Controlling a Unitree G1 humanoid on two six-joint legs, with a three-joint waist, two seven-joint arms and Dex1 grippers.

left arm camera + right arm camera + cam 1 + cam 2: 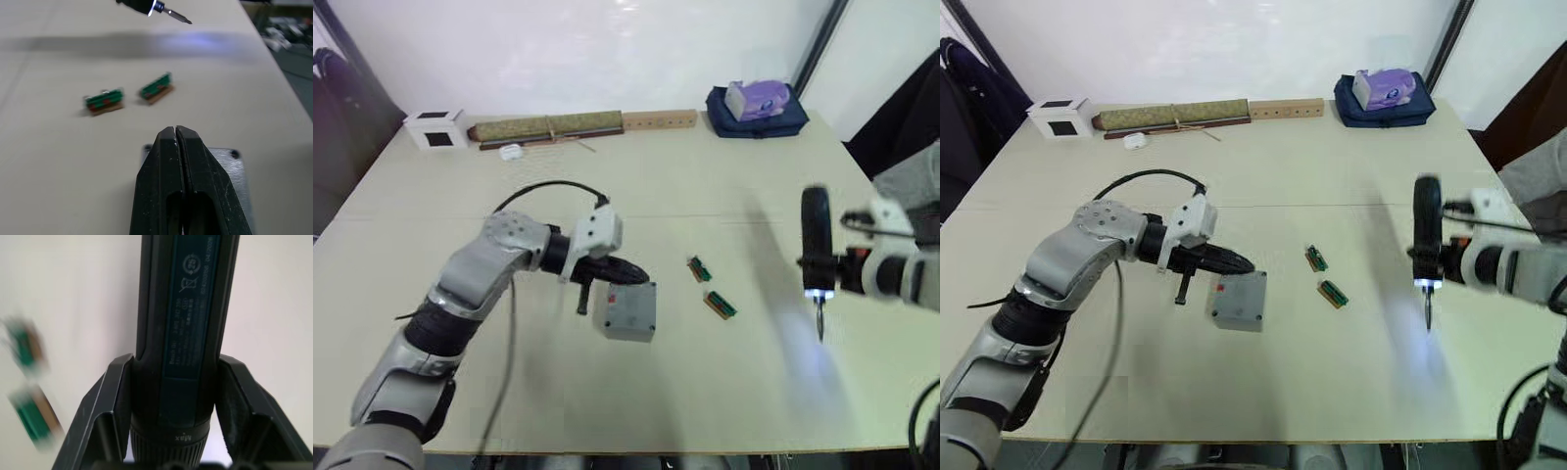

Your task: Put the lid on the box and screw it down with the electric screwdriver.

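The grey box [626, 311] sits at the table's middle, a small red mark on its side. The lid [1242, 293] lies flat on top of it as a plate with corner holes. My left gripper [639, 273] is shut with nothing in it. Its fingers [175, 161] reach over the lid; whether they touch it cannot be told. To the right, above the table, my right gripper [834, 270] is shut on the electric screwdriver [816, 235]. The screwdriver is held slanted with its bit toward the near edge and a light on at its tip, well apart from the box. The right wrist view shows the fingers [110, 401] clamping the screwdriver [186, 323].
Two small green circuit boards [699, 268] [721, 305] lie between the box and the screwdriver. Along the far edge are a white cube with a black face [435, 128], a long rolled mat [548, 127], a wooden strip [658, 119] and a blue bag with a purple pack [756, 108].
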